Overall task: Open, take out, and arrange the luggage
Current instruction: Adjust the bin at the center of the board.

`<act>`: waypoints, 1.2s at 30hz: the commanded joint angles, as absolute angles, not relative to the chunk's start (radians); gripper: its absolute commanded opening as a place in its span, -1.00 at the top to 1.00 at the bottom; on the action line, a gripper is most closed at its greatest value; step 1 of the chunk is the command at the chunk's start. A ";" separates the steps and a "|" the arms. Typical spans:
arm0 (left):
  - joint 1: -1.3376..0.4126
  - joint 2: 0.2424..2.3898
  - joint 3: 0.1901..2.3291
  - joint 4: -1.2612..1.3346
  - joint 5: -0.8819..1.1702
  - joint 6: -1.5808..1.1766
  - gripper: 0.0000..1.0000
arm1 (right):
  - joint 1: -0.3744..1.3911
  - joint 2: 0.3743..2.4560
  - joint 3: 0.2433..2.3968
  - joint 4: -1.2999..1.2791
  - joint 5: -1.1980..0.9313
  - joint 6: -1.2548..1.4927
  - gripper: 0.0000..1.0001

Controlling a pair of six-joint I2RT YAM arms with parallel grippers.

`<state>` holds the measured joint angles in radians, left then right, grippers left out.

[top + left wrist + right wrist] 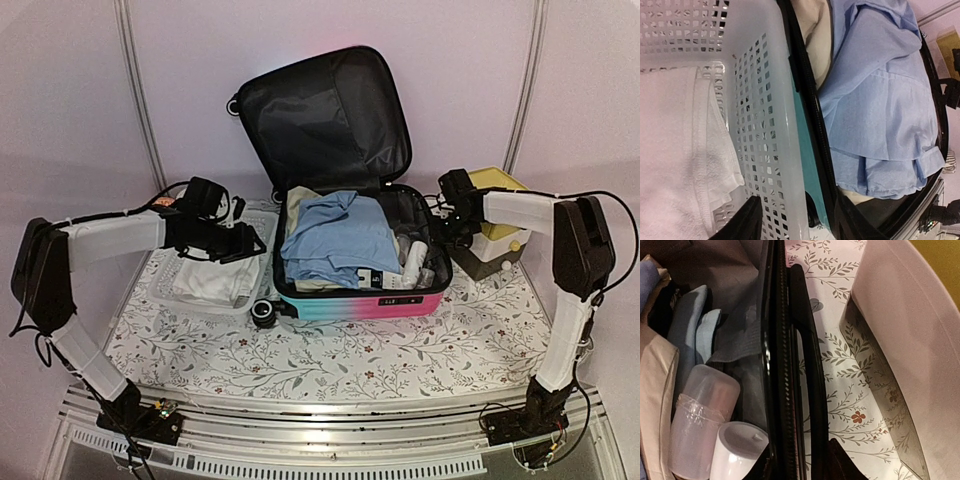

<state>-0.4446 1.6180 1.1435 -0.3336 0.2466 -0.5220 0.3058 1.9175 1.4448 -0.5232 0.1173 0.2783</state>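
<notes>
Bolted at the near edge: left arm base (150, 420) and right arm base (525, 425). Beyond them, floral table (330, 355).

At its centre, the luggage (360, 302): unzipped, lid (325, 115) tipped up on the far side, black lining showing. Opening judged done. Taking out judged barely started, arranging not yet. Packed to the rim with a blue shirt (335, 240) on top, cream cloth beneath, pale bottles (415, 262) at the right end.

Just left of it, white perforated basket (205, 303) holding a folded white towel (215, 280). Just right of it, yellow-topped drawer box (495, 250).

Left gripper (240, 245) above the basket's right wall, fingers half open, pinching nothing. Right gripper (452, 225) down at the luggage's right rim beside the black side handle (807, 365); cannot tell whether clamped or merely straddling.

Small dark label (395, 298) on the near shell, too small to read. No other brand or writing legible.
</notes>
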 commanded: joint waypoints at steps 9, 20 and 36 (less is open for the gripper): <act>-0.491 1.706 1.193 -0.344 0.246 -0.503 -0.15 | 0.268 1.966 1.532 -0.498 0.145 0.285 0.94; -0.521 1.827 1.429 -0.402 0.233 -0.519 0.12 | 0.259 1.964 1.520 -0.475 0.123 0.294 0.95; -0.538 1.878 1.479 -0.539 0.090 -0.569 0.29 | 0.259 1.977 1.521 -0.464 0.117 0.295 0.95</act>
<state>-0.5201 1.8805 1.4609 -0.4789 0.1589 -0.5503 0.2977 1.9614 1.5055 -0.5312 0.0872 0.2687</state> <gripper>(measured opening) 0.339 0.059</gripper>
